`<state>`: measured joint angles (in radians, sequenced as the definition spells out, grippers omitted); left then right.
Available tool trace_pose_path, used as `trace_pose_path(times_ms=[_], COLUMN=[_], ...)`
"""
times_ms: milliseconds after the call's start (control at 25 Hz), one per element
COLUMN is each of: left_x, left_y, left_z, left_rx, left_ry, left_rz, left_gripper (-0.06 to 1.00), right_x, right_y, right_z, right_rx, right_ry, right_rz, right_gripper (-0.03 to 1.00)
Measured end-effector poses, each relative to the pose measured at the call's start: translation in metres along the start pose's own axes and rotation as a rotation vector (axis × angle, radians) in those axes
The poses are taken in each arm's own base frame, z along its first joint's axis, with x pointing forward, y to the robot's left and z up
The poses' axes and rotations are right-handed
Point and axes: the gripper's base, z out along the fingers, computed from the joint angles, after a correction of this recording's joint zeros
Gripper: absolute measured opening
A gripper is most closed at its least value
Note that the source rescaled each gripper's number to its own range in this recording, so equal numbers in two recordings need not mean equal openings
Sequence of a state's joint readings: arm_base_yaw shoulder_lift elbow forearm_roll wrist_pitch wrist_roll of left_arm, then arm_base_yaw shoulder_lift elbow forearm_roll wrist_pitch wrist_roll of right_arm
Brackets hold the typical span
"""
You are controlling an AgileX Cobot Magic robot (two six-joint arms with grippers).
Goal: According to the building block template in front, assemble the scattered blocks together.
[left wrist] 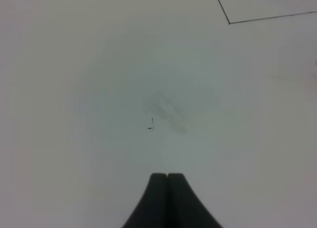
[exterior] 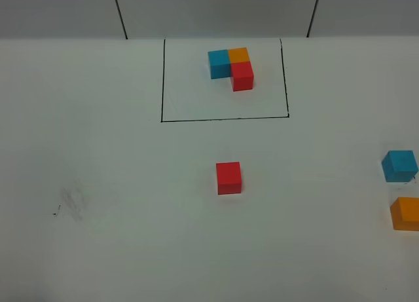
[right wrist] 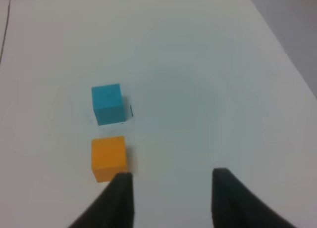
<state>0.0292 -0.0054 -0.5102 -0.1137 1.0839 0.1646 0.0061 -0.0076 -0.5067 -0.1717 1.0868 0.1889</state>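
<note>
- A white table (exterior: pixel 98 118) is seen from above. A thin black frame (exterior: pixel 224 118) is drawn on it by the far edge, about halfway along.
- The building block template (exterior: pixel 232 65) is set inside the frame, close to its far side.
- In the template, a blue block (exterior: pixel 218 63) and an orange block (exterior: pixel 238 54) are placed side by side and touching. A red block (exterior: pixel 242 76) is pushed against the near side of the orange one, so an L is made.
- The loose red cube (exterior: pixel 228 177) is found alone near the middle of the table, outside the frame.
- The loose blue cube (exterior: pixel 399 166) and the loose orange cube (exterior: pixel 406 213) are found at the right edge of the table. They are near each other but not touching, and the blue one is farther back.
- The left gripper (left wrist: pixel 167 176) is squeezed tight with its fingers pressed together, and nothing is held. Bare table with a faint grey smudge (left wrist: pixel 166 112) is seen below it, on the left part of the table.
- The right gripper (right wrist: pixel 172 174) is spread apart, and nothing is held between its fingers.
- The loose orange cube is seen just beside one right finger, outside the gap. Whether it is touched cannot be told.
</note>
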Motion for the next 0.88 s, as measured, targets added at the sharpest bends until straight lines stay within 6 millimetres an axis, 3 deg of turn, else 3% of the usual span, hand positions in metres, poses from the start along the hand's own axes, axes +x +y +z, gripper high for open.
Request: trace_pose_path(times_ms=[80, 280, 360, 640, 880], left_x=[0.0000, 0.0000, 0.0000, 0.0000, 0.0000], left_y=[0.0000, 0.0000, 0.0000, 0.0000, 0.0000], left_z=[0.0000, 0.0000, 0.0000, 0.0000, 0.0000], left_rx=[0.000, 0.000, 0.000, 0.000, 0.000], left_ry=[0.000, 0.000, 0.000, 0.000, 0.000], left_rz=[0.000, 0.000, 0.000, 0.000, 0.000], left_gripper=[0.00, 0.00, 0.00, 0.00, 0.00], right_x=[0.0001, 0.0002, 0.0001, 0.0004, 0.0004], right_y=[0.0012, 0.0016, 0.0012, 0.0025, 0.0025], right_z=[0.0000, 0.0000, 0.0000, 0.0000, 0.0000], right_rx=[-0.013, -0.017, -0.013, -0.028, -0.028], right_ry=[0.001, 0.002, 0.001, 0.004, 0.004], right_rz=[0.006, 0.007, 0.005, 0.014, 0.014], right_gripper=[0.49, 0.90, 0.97, 0.99, 0.77])
